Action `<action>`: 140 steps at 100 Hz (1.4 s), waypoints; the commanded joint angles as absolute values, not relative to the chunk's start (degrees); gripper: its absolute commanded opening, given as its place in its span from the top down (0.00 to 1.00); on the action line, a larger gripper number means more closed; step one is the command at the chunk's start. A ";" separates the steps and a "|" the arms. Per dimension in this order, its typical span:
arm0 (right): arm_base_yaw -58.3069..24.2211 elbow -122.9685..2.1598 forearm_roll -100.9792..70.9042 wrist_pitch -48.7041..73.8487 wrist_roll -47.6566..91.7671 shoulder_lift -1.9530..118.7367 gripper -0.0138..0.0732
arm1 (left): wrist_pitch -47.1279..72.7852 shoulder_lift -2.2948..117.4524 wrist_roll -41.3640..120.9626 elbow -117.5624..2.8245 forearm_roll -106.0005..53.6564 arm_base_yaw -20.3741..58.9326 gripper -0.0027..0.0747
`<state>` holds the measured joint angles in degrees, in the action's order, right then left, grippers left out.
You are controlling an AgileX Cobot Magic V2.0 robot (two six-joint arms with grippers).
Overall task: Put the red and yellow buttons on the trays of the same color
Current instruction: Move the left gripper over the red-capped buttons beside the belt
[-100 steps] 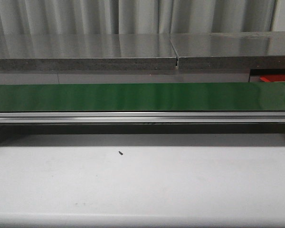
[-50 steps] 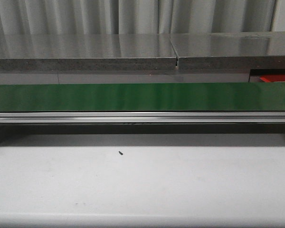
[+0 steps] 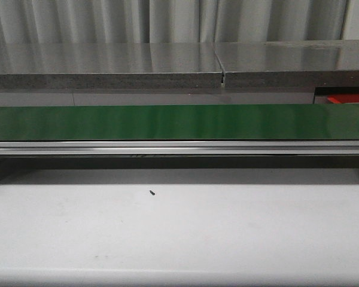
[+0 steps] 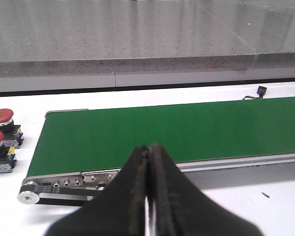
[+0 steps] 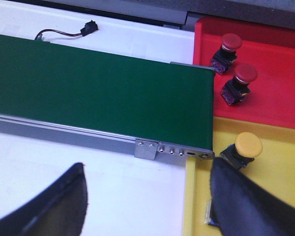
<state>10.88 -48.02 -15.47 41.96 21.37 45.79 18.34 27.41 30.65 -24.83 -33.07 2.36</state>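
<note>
Right wrist view is showing the right end effector hanging open beside the yellow tray, ready for conveyor belt arrivals, while the left end effector is sitting closed, empty.

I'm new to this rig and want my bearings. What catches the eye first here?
The long green conveyor belt spans the front view. In the right wrist view, two red buttons sit in the red tray and two buttons in the yellow tray beside the belt's end.

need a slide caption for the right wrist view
Open right end effector above the conveyor belt end; two red buttons on the red tray, two buttons on the yellow tray.
</note>
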 commanded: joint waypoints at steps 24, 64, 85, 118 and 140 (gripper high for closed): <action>10.77 -47.95 -15.89 40.46 21.95 41.61 0.92 | 14.53 27.70 30.42 -26.37 -34.43 2.88 0.99; 10.77 -47.95 -15.89 41.02 21.95 41.61 0.92 | 16.28 27.70 29.91 -26.37 -33.58 2.88 0.29; 10.77 -47.95 -15.89 41.02 21.95 41.61 0.92 | 17.62 29.46 26.39 -30.68 -33.29 1.99 0.13; 10.77 -47.95 -15.89 41.02 21.95 41.61 0.92 | 28.92 50.50 19.13 -50.71 -29.98 -10.85 0.19; 10.77 -47.95 -15.89 41.02 21.95 41.61 0.92 | 34.45 67.63 17.89 -61.11 -31.09 -17.49 0.19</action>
<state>10.88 -46.51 -15.47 44.33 21.41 41.88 35.75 63.65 18.85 -56.66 -29.20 -15.83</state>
